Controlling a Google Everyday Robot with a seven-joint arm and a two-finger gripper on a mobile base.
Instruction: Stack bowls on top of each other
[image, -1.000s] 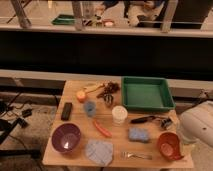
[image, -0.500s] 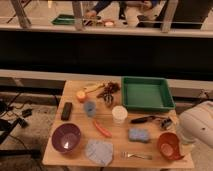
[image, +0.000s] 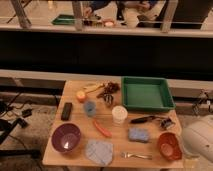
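The dark purple bowl (image: 66, 138) with a paler inside stands upright at the front left corner of the wooden table (image: 80, 125). The glossy orange-red bowl (image: 169, 145) stands at the front right corner, apart from the purple one. A white rounded part of my arm (image: 200, 139) shows at the right edge, just right of the orange-red bowl. My gripper is in view there too. Both bowls are empty and nothing holds them.
A green tray (image: 146, 93) sits at the back right. Between the bowls lie a white cup (image: 119, 114), a blue sponge (image: 138, 134), a grey cloth (image: 99, 151), a fork (image: 135, 155), a red-orange stick (image: 102, 129), a small blue cup (image: 90, 108) and a black block (image: 66, 110).
The white arm part at the right edge has shifted slightly lower. Nothing on the table has moved.
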